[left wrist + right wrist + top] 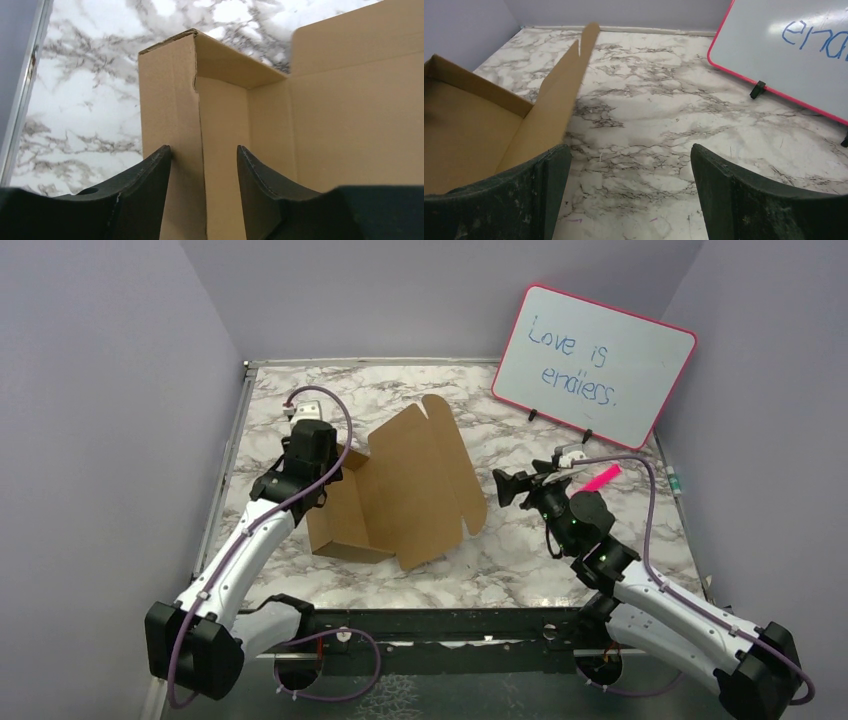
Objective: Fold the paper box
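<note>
The paper box (400, 490) is plain brown cardboard, partly folded, standing in the middle of the marble table with its wide lid panel tilted up toward the back right. In the left wrist view the box (325, 110) shows a raised corner and side wall. My left gripper (203, 150) straddles that wall's edge, jaws apart, not pinching it. In the top view the left gripper (325, 490) is at the box's left wall. My right gripper (505, 485) hovers right of the box, wide open over bare marble (629, 150). The box (469, 130) lies to its left.
A pink-framed whiteboard (592, 365) with blue writing stands at the back right and also shows in the right wrist view (794, 55). A pink stick-like object (598, 478) sits by the right wrist. Grey walls and a metal rail (225, 470) close off the table.
</note>
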{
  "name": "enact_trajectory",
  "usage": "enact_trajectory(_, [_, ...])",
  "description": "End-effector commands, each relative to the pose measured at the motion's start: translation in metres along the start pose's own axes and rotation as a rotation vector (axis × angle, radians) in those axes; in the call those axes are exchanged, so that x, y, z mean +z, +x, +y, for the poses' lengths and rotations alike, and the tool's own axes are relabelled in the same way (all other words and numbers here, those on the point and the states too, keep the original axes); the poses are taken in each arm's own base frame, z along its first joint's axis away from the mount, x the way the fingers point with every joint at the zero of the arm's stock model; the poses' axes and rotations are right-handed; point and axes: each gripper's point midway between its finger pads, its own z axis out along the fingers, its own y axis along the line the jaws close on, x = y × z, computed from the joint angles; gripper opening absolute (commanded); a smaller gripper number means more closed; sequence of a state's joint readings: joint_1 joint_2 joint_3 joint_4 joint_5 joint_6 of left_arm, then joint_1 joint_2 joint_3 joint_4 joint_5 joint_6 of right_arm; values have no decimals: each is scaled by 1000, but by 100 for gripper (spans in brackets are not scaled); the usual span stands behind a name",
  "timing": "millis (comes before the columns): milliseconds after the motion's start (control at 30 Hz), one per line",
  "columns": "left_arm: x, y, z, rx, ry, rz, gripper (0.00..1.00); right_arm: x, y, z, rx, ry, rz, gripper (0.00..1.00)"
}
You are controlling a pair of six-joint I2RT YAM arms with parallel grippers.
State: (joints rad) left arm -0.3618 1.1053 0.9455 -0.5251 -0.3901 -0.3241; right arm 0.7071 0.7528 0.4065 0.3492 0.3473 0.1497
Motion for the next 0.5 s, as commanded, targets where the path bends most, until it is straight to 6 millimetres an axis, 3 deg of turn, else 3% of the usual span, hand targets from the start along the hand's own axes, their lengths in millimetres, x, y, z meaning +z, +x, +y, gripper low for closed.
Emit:
enact_trajectory(0, [2, 42, 8, -117, 26, 110, 53, 3, -11, 12, 12, -51, -9, 94])
enact_trajectory(233, [12, 67, -1, -277, 105, 141, 56, 5, -16, 26, 8, -117, 12, 94])
enact_trajectory(467, [21, 86, -23, -362, 195, 190, 61, 2, -42, 50, -6, -227, 68, 95])
